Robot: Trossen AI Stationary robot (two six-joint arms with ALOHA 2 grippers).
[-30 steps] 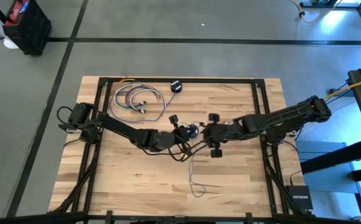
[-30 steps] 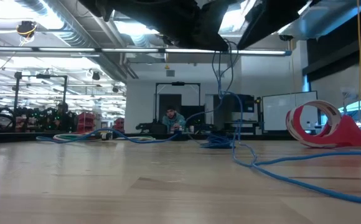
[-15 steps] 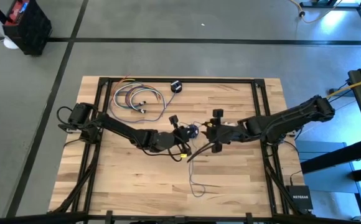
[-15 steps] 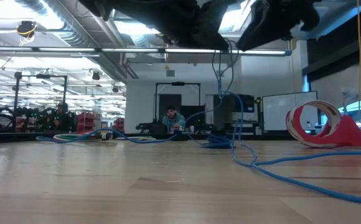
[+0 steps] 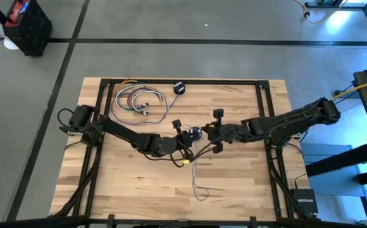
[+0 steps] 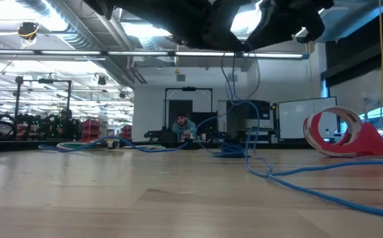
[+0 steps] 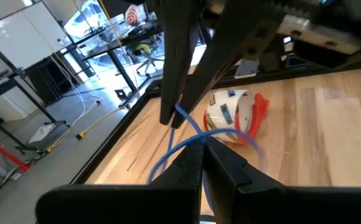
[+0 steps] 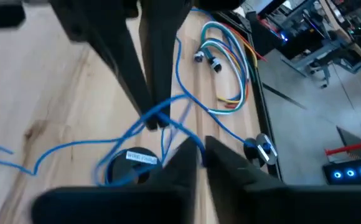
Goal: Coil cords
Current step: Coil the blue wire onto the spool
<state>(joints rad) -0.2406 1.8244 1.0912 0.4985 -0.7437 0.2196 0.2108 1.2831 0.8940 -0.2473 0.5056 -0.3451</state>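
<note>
- Gripping: left gripper (image 7: 200,163) was clamped on the thin blue cord (image 7: 187,140) above mid-table.
- Right gripper (image 8: 199,155) had its fingers nearly together around the same cord, just beside the left.
- Red-and-white tape dispenser lay on the table (image 5: 234,177) nearby.

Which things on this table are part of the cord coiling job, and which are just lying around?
Part of the job:
- thin blue cord
- round puck on that cord

Lying about:
- red-and-white tape dispenser
- loop of coloured wires
- small black clip
</note>
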